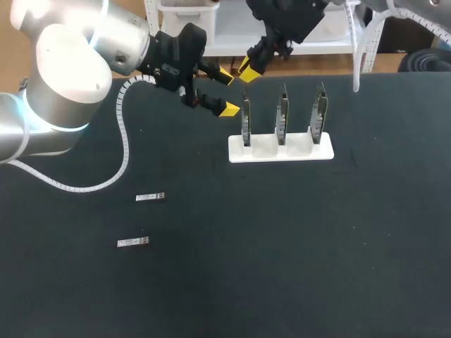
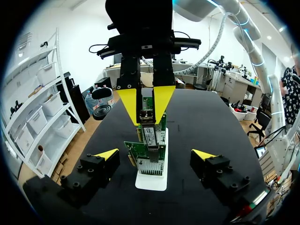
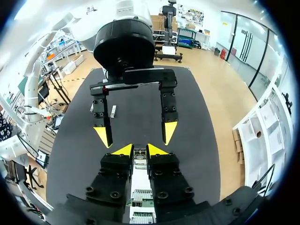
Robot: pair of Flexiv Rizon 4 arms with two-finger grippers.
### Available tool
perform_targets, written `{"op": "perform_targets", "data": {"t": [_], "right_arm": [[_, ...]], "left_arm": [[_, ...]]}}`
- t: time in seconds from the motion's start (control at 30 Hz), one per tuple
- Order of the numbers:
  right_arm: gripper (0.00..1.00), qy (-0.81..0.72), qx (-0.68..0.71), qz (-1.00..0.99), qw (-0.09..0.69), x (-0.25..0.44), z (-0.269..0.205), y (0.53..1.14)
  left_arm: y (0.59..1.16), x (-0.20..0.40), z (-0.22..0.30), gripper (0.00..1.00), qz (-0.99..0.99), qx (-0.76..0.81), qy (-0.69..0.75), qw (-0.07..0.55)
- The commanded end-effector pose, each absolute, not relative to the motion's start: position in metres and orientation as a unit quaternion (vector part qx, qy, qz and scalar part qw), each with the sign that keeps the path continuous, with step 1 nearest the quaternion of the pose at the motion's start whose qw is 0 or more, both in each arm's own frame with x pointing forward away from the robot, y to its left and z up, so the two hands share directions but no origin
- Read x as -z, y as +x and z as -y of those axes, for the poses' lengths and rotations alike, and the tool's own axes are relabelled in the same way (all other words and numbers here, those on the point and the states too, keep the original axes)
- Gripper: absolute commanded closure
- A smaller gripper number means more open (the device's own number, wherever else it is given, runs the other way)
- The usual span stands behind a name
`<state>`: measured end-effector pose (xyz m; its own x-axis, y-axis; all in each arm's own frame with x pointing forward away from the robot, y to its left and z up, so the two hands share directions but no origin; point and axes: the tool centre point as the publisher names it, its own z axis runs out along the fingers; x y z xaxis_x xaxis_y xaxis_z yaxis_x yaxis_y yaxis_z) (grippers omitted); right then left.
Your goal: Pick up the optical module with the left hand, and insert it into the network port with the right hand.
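Our left arm [image 1: 67, 67] enters from the left side and extends along the far part of the table. Our left gripper [image 1: 227, 92] has its fingers spread wide. Our right arm [image 1: 292, 17] descends from the far right. Our right gripper [image 3: 137, 150] faces the left gripper, tips nearly together, clamping the optical module [image 2: 146, 115] from two sides.

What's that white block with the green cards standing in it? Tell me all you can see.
The white block, plastic by its look, lies flat on the black table. Three green circuit boards stand upright in it, in a row. The left gripper and right gripper hang by the end board.
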<state>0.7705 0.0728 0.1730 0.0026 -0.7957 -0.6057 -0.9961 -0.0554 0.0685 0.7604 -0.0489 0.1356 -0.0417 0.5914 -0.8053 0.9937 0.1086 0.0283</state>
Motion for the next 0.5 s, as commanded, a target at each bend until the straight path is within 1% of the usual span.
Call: {"op": "perform_targets", "data": {"t": [0.03,0.5], "right_arm": [[1.00,-0.680,-0.257,-0.658,0.199,-0.1702,-0.0718,0.7693],[1.00,-0.679,-0.259,-0.656,0.206,-0.1726,-0.0713,0.7676]], "left_arm": [[0.7622,-0.1353,0.0493,0.00,-0.660,0.292,0.602,0.343],[0.7622,-0.1353,0.0493,0.00,-0.660,0.292,0.602,0.343]]}}
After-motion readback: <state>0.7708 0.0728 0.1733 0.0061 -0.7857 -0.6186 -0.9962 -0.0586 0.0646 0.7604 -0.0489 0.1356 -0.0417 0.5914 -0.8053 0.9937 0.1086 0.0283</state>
